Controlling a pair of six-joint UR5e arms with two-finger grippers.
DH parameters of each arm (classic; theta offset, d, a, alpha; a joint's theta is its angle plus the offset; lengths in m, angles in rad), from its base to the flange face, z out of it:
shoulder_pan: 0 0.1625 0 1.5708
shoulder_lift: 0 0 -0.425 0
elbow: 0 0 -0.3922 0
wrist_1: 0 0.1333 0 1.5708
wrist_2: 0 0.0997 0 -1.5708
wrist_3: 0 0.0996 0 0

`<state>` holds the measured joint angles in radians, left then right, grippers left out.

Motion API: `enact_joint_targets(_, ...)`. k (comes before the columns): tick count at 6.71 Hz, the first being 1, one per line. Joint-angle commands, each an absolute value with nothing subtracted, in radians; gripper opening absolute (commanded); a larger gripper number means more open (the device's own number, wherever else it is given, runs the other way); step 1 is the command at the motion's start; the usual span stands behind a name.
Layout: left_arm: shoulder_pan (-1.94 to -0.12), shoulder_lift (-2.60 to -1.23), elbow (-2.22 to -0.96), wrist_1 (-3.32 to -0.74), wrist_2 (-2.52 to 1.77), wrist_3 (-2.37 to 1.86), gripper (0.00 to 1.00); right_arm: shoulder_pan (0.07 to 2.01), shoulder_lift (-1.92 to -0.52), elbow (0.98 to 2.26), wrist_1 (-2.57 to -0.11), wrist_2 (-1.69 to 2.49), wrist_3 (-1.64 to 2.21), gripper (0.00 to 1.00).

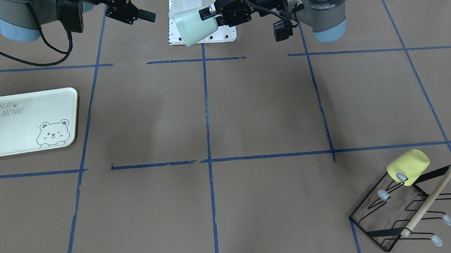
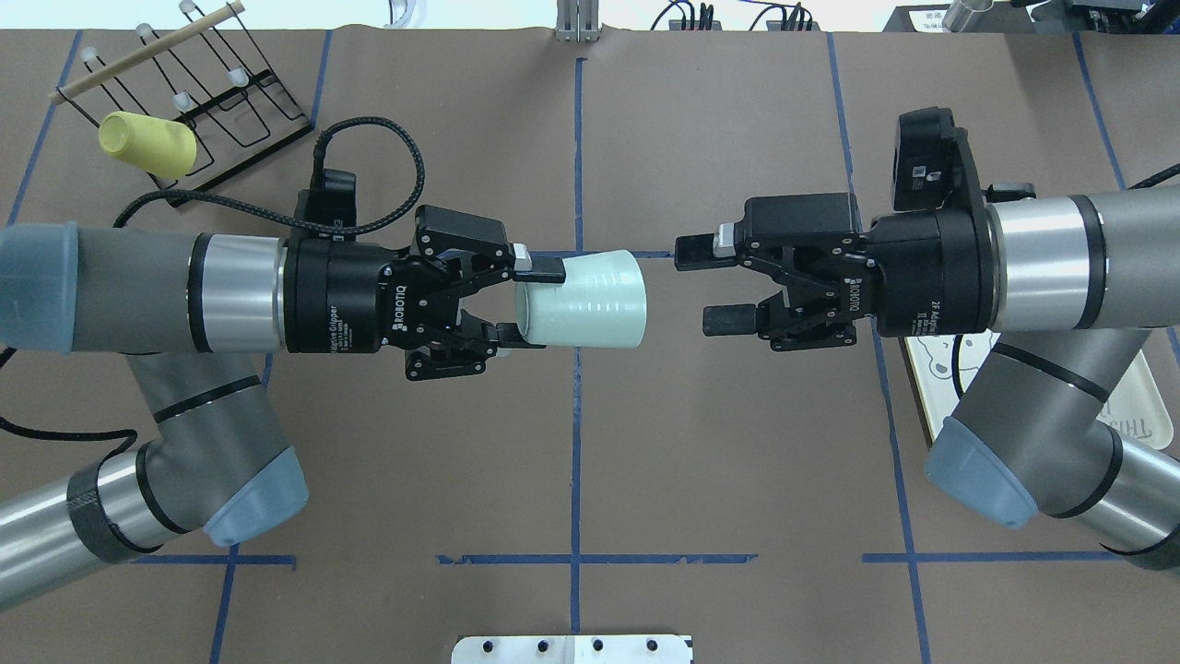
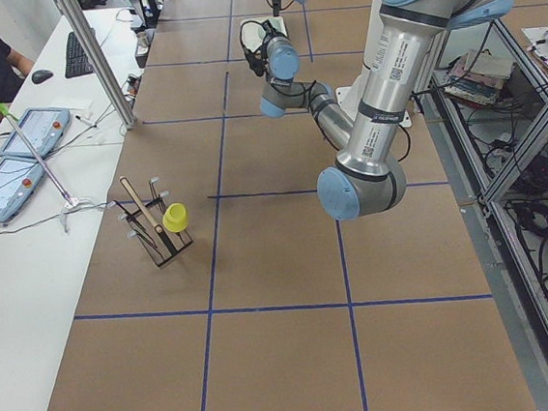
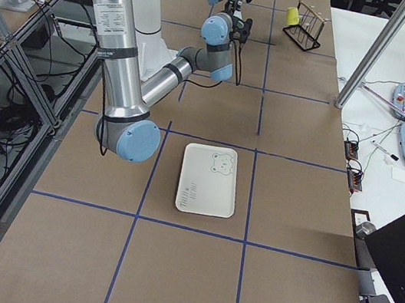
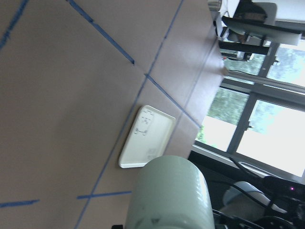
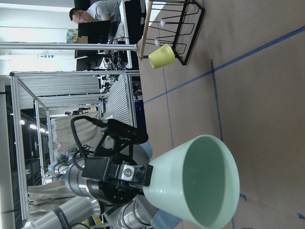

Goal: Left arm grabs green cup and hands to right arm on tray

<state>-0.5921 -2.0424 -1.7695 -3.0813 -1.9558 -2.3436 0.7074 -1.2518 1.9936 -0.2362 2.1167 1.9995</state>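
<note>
Gripping the small pale mint-green plastic cup (image 2: pixel 590 304) by its narrow base end with the left arm's black two-finger claw (image 2: pixel 530 302), pinched on opposite sides of the smooth tapered wall. Held sideways in the air above the middle of the brown-paper counter (image 2: pixel 719 461), open mouth turned toward the right arm's black two-finger claw (image 2: pixel 710 286). Spread wide and empty over there, just short of the rim, not touching. Lying flat at the right end of the counter, well apart from the cup: pale cream-green rectangular tray with a grey bear drawing (image 1: pixel 12 135).

Probably very light, thin-walled and a little springy, so likely to flex out of round under a hard squeeze near the mouth. Smooth and tapered, hence liable to slip out of a loose pinch. Best taken across the outer wall a little back from the rim, on the free wide half, clear of the left claw, with moderate pressure. Not fragile by the look of it; if dropped, more likely to bounce and roll than to break.
</note>
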Motion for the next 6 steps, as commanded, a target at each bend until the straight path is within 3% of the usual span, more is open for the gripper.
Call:
enact_joint_targets(1, -0.584, -2.040, -1.721, -3.252, -1.911, -2.391, 0.01, 0.703, -1.244, 1.996, -0.199, 2.117, 2.002, 1.00)
enact_joint_targets(6, -0.456, -2.056, -1.701, -3.389, -1.807, -2.391, 0.00, 0.692, -1.195, 1.991, -0.201, 2.098, 2.000, 0.99)
